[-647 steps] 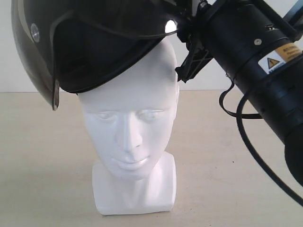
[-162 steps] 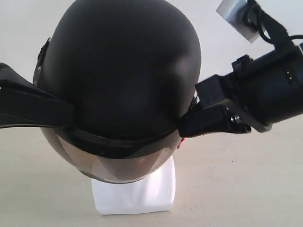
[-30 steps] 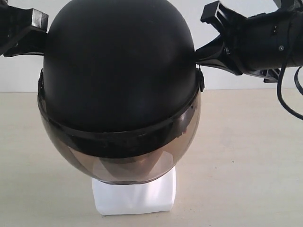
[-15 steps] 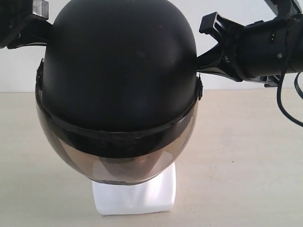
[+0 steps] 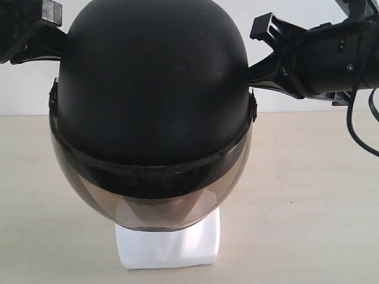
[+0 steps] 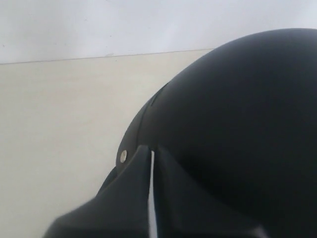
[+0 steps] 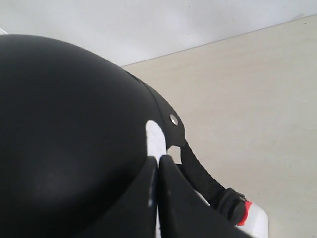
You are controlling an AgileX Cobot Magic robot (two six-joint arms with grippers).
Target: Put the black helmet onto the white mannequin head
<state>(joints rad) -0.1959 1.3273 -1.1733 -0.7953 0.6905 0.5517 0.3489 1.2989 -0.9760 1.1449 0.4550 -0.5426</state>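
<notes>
Exterior view: we judge the black helmet [image 5: 151,83], flanked by the closed, empty left gripper [image 6: 149,154] and right gripper [image 7: 157,159], may skew or topple the white mannequin head [image 5: 169,245] if they withdraw unevenly.

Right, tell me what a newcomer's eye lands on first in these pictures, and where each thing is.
The black helmet fills the middle of the exterior view, sitting over the white mannequin head so that only its squarish base shows under the smoky visor. The left hand and right hand, both shut, flank the shell's upper sides. A red buckle hangs on the chin strap near the base.
</notes>
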